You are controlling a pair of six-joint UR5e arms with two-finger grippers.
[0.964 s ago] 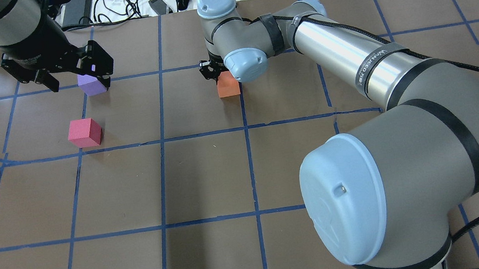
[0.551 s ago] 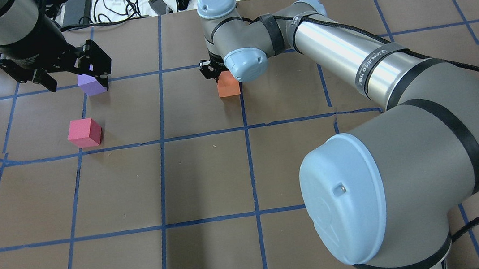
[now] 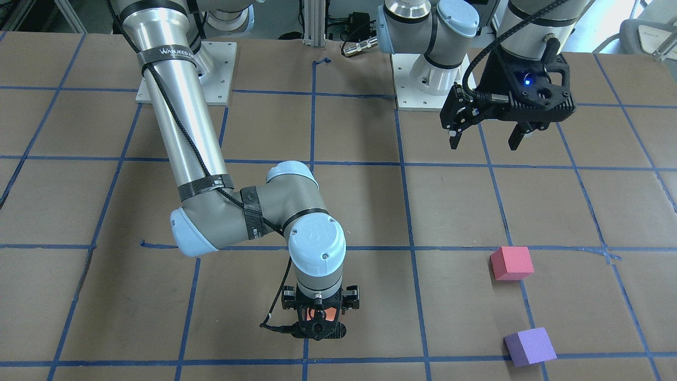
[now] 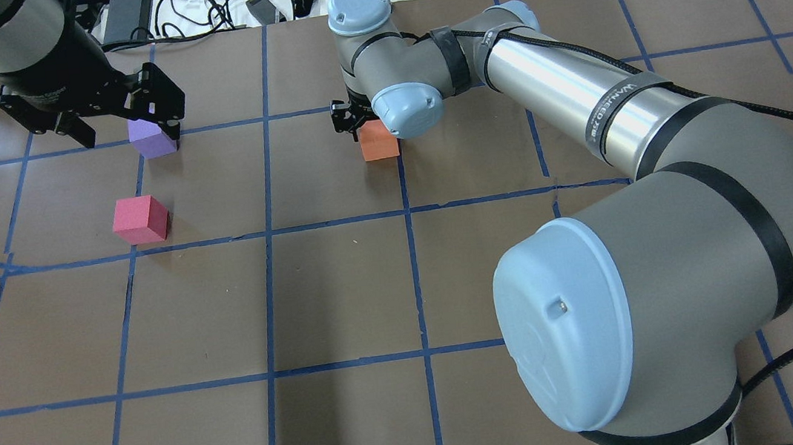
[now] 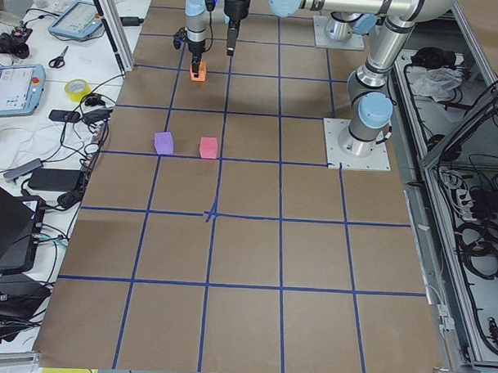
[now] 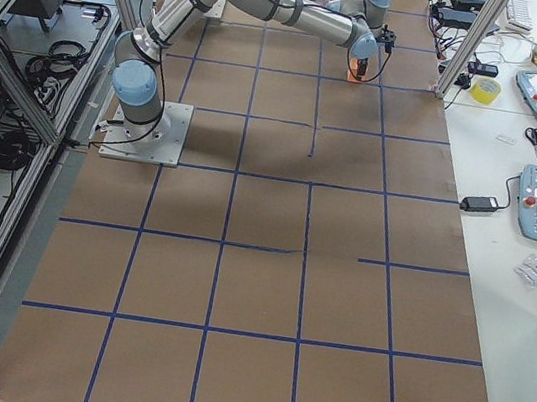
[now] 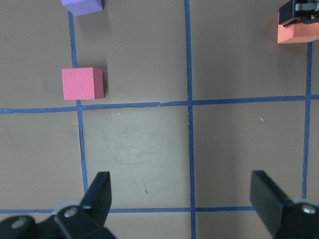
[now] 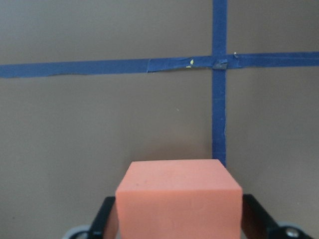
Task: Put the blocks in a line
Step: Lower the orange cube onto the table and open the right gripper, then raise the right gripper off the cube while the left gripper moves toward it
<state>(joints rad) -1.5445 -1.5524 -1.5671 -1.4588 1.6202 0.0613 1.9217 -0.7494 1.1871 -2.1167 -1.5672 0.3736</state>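
Observation:
The orange block (image 4: 380, 146) sits on a blue tape line at the far middle of the table. My right gripper (image 3: 317, 316) is opening around it from above. In the right wrist view the block (image 8: 179, 199) fills the space between the two fingers (image 8: 105, 219). The pinkish-red block (image 4: 139, 220) and the purple block (image 4: 150, 141) lie apart at the far left. My left gripper (image 4: 126, 128) hangs open and empty well above the table, over that side. Its wrist view shows its wide-open fingers (image 7: 99, 191), the pinkish-red block (image 7: 82, 83) and the purple block (image 7: 82, 5).
Brown paper with a blue tape grid (image 4: 263, 232) covers the table. Cables and small devices (image 4: 215, 4) lie beyond its far edge. The right arm's big elbow (image 4: 637, 299) fills the near right of the overhead view.
The right arm's wrist and forearm have shifted slightly; the orange block stays at about the same spot. The left gripper has hardly moved. The pinkish-red and purple blocks have not moved.

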